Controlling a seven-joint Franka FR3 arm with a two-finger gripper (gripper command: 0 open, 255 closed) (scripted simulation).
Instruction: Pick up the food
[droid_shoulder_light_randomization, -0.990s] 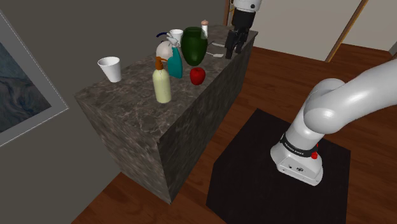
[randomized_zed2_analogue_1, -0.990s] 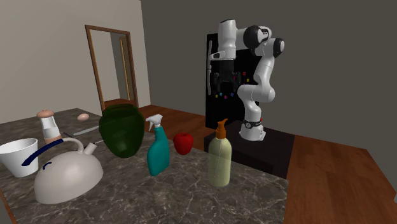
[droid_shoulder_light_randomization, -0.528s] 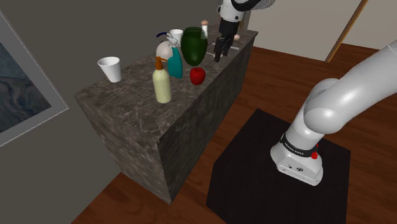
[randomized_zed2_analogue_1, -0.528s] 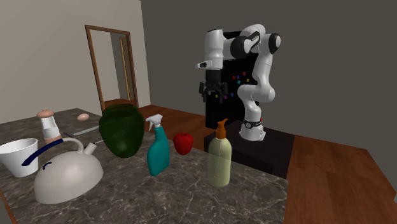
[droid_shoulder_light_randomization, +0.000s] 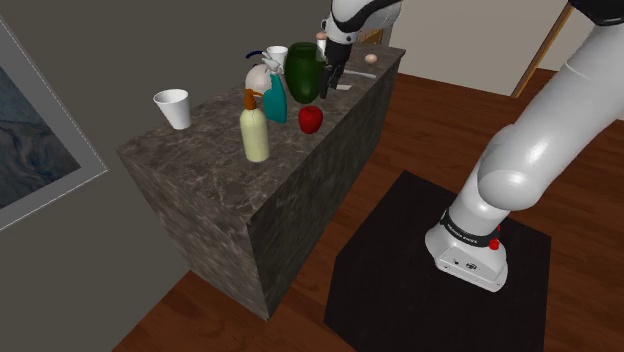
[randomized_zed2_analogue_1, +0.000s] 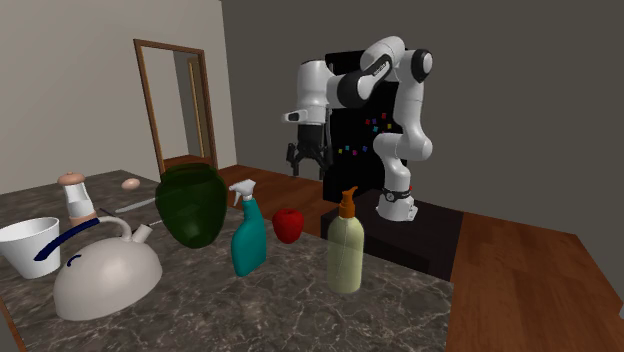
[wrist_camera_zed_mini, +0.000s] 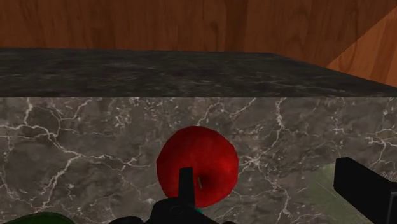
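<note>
The food is a red apple (droid_shoulder_light_randomization: 311, 119) lying on the dark marble counter (droid_shoulder_light_randomization: 200, 165), near its edge and in front of a green vase. In the second exterior view the apple (randomized_zed2_analogue_1: 289, 224) sits between the teal spray bottle and the pale bottle. My black gripper (droid_shoulder_light_randomization: 329, 84) hangs above the counter beside the vase, a little beyond the apple and higher than it. Its fingers stand apart with nothing between them (randomized_zed2_analogue_1: 306, 168). In the wrist view the apple (wrist_camera_zed_mini: 197, 164) lies ahead on the marble, and one black finger (wrist_camera_zed_mini: 362, 194) stands off to its side.
Around the apple stand a dark green vase (droid_shoulder_light_randomization: 305, 70), a teal spray bottle (droid_shoulder_light_randomization: 274, 98) and a pale bottle with an orange cap (droid_shoulder_light_randomization: 254, 130). A white cup (droid_shoulder_light_randomization: 173, 108) stands further along. A pale kettle (randomized_zed2_analogue_1: 105, 275) and a white mug (randomized_zed2_analogue_1: 28, 245) sit behind.
The arm has swung from the counter's far end towards the shoulder view's left, carrying the gripper over the counter to beside the vase, closer to the apple. The objects have not moved.
</note>
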